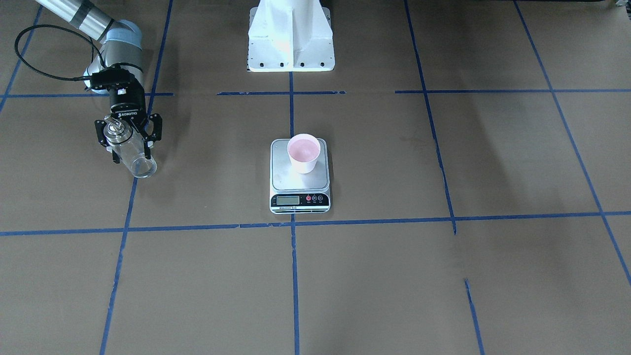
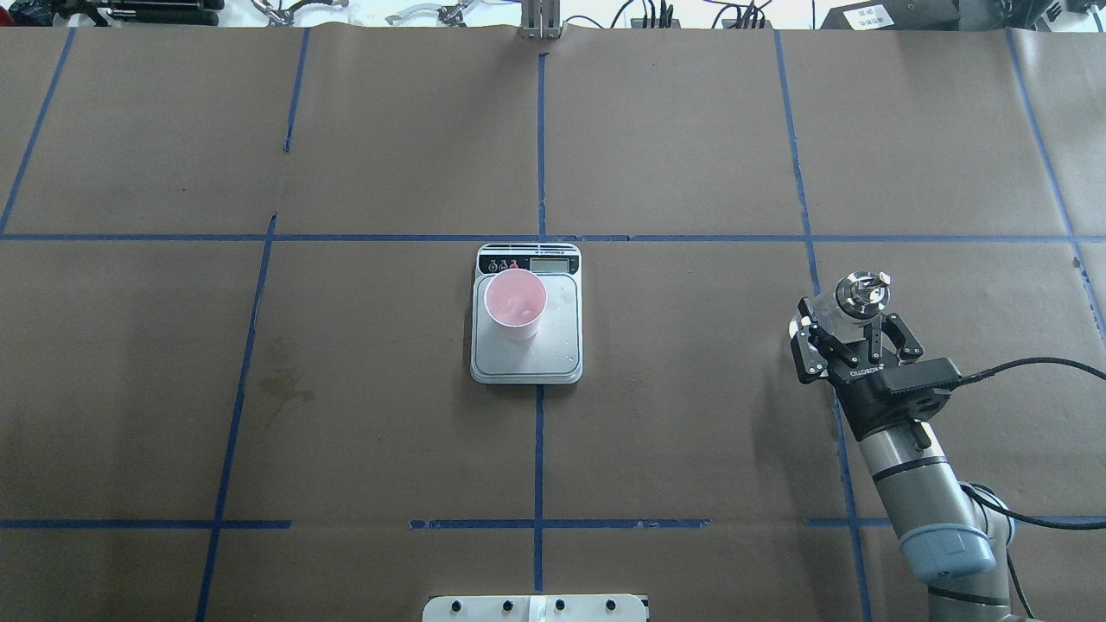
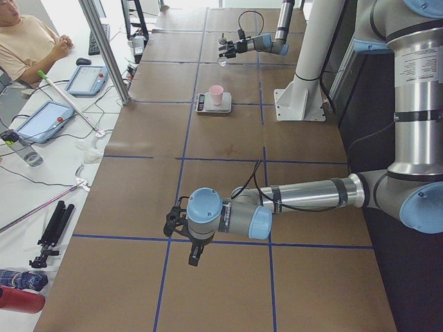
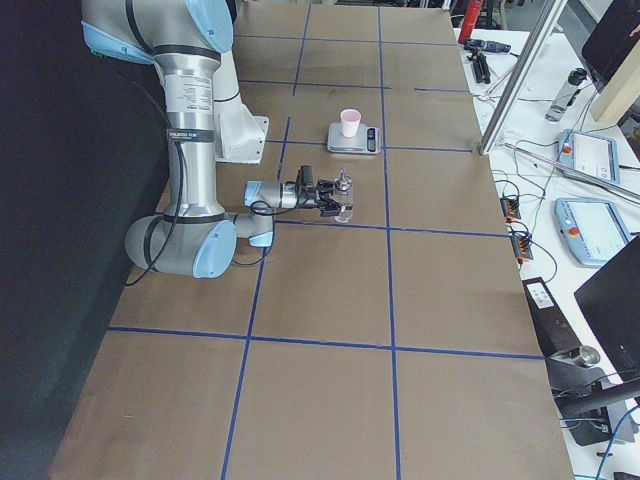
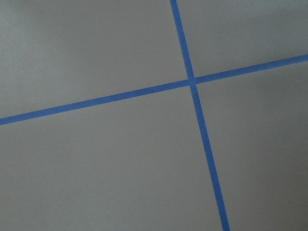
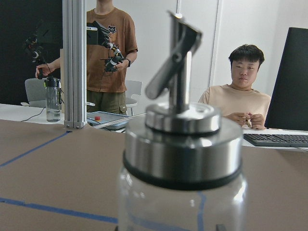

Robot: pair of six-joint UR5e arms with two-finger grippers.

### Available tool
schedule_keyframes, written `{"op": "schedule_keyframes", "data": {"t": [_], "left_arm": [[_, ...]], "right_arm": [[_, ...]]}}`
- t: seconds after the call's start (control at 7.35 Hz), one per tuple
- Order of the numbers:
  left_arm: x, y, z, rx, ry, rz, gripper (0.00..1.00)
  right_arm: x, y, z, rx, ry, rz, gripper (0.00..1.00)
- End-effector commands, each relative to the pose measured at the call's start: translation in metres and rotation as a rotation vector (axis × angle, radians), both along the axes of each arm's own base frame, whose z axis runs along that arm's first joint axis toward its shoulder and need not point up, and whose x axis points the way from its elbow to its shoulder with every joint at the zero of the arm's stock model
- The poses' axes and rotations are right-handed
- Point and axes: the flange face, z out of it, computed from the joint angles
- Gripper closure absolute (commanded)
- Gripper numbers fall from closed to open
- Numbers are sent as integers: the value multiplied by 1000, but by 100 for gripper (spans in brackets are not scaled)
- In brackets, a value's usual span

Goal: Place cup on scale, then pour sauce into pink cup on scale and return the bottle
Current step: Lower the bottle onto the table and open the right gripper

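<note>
The first step looks done: the cup [image 1: 304, 153] stands upright on the steel platform of the scale [image 1: 283, 172], toward the display end, at the middle of the bench [image 1: 394, 276]. The bottle [image 1: 129, 150] is far off to the robot's right, well apart from the scale. It is upright, with the right end effector [image 2: 845, 313] pinching its glass body just below the silver cap. Its base sits at or just above the bench; the pictures do not settle whether it touches. The glass looks clear and nearly empty, and the cup's inside shows only pale pink with a faint sheen. I therefore cannot tell whether sauce has gone in. My judgement is that the moment fits either end of the pour: the bottle just picked up, or just brought back to its place. If the pour is done, only the release and the arm's retreat are left. If not, the carry, tilt, pour and return all remain. The left end effector [image 3: 194, 256] hangs over bare bench at the near left end, away from everything, and its fingers are spread.
</note>
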Motion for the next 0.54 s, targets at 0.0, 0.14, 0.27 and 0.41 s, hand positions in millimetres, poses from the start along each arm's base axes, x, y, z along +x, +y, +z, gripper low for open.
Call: {"op": "schedule_keyframes", "data": {"t": [0.0,0.14,0.27,0.41], "left_arm": [[0,0,0,0,0,0,0],[1,0,1,-2,0,2,0],[0,0,1,-2,0,0,0],[0,0,1,-2,0,0,0]], "right_arm": [[-3,0,-3,2,-8,-2,100],[-4,1,-4,2,-9,-2,100],[-3,0,-8,5,-17,2,97],[-5,1,-5,3,-6,1,18]]}}
